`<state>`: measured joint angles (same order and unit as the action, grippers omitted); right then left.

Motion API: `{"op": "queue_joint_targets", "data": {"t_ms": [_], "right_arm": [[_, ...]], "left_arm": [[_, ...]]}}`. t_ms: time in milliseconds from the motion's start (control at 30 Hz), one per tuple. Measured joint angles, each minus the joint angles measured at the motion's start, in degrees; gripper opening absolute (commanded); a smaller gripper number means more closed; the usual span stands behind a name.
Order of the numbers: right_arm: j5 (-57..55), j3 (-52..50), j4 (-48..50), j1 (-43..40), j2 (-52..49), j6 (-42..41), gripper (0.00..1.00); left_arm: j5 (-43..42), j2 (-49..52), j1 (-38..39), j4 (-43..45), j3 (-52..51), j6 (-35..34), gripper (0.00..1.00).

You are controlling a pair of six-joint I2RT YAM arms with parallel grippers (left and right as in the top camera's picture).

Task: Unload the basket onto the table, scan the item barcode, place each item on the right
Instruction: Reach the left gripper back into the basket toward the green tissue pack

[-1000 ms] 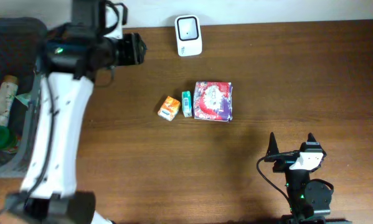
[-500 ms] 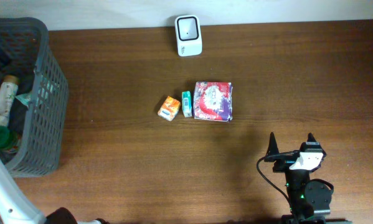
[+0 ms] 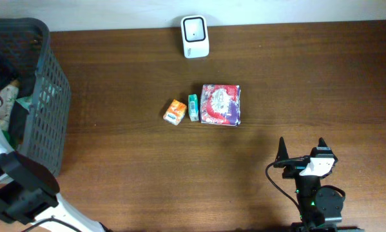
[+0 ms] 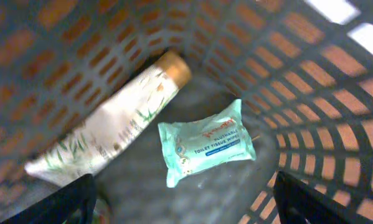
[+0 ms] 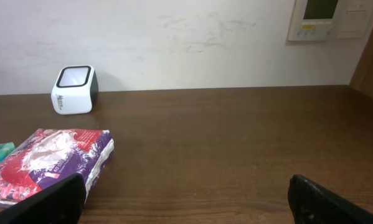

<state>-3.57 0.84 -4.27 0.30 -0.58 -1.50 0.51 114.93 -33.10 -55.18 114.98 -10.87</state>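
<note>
My left gripper (image 4: 186, 208) hangs open inside the grey basket (image 3: 48, 96), with nothing between its fingers (image 4: 68, 202). Below it lie a mint-green tissue pack (image 4: 205, 142) and a white tube with a tan cap (image 4: 111, 124). In the overhead view the left arm (image 3: 19, 187) reaches into the basket from the lower left. The white barcode scanner (image 3: 194, 37) stands at the table's back edge. A red and purple pack (image 3: 221, 104), a small teal box (image 3: 193, 107) and an orange box (image 3: 174, 112) lie mid-table. My right gripper (image 3: 302, 151) rests open near the front, empty.
The basket's mesh wall (image 4: 311, 93) closes in around the left gripper on all sides. In the right wrist view the scanner (image 5: 74, 90) stands far left against the white wall, with the red and purple pack (image 5: 49, 162) near the left fingertip. A green-capped item (image 3: 6, 138) lies in the basket.
The left arm has swung from over the table's back left, out past the left edge, and down into the basket. Its jaws stand wider. The right arm has not moved.
</note>
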Motion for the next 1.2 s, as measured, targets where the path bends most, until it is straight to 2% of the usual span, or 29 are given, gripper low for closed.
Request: {"op": "queue_joint_targets", "data": {"t_ms": [67, 133, 233, 300, 467, 533, 567, 667, 700, 800, 867, 1067, 1167, 1200], "right_arm": [[0.0, 0.0, 0.0, 0.0, 0.0, 0.0, 0.99], [0.0, 0.0, 0.0, 0.0, 0.0, 0.0, 0.98], [0.0, 0.0, 0.0, 0.0, 0.0, 0.0, 0.99], [0.0, 0.0, 0.0, 0.0, 0.0, 0.0, 0.98], [0.0, 0.0, 0.0, 0.0, 0.0, 0.0, 0.98], [0.0, 0.0, 0.0, 0.0, 0.0, 0.0, 0.99], [0.0, 0.0, 0.0, 0.0, 0.0, 0.0, 0.99], [0.0, 0.0, 0.0, 0.0, 0.0, 0.0, 0.99], [0.0, 0.0, 0.0, 0.0, 0.0, 0.0, 0.99], [0.0, 0.0, 0.0, 0.0, 0.0, 0.0, 0.98], [0.0, 0.0, 0.0, 0.0, 0.0, 0.0, 0.98], [0.0, 0.0, 0.0, 0.0, 0.0, 0.0, 0.98], [0.0, 0.0, 0.0, 0.0, 0.0, 0.0, 0.99], [0.0, 0.0, 0.0, 0.0, 0.0, 0.0, 0.98]], "left_arm": [[-0.5, 1.3, -0.2, -1.1, 0.0, -8.5, 0.94], [-1.8, 2.8, -0.1, -1.1, 0.0, -13.9, 0.93], [-2.5, 6.8, -0.1, -1.1, 0.0, -17.6, 0.79], [-2.6, 11.1, -0.1, -0.7, -0.1, -17.7, 0.77], [0.0, 14.5, -0.1, 0.6, -0.4, -13.5, 0.73], [0.4, 16.4, -0.1, 0.6, -0.4, -12.2, 0.69], [0.4, 17.0, -0.1, 1.2, -0.4, -12.0, 0.65], [0.4, 19.2, -0.1, 1.6, -0.5, -11.0, 0.41], [0.3, 19.8, -0.1, 1.9, -0.5, -10.8, 0.42], [0.3, 19.8, -0.1, 1.9, -0.5, -10.4, 0.62], [-0.5, 19.8, -0.1, 1.6, -0.5, -9.6, 0.68], [-4.6, 19.8, -0.4, -3.1, 3.3, -3.3, 0.73], [-4.8, 17.9, -1.0, -3.1, 5.1, -2.0, 0.71], [-4.9, 17.3, -1.0, -3.1, 5.2, -1.9, 0.75]]}}
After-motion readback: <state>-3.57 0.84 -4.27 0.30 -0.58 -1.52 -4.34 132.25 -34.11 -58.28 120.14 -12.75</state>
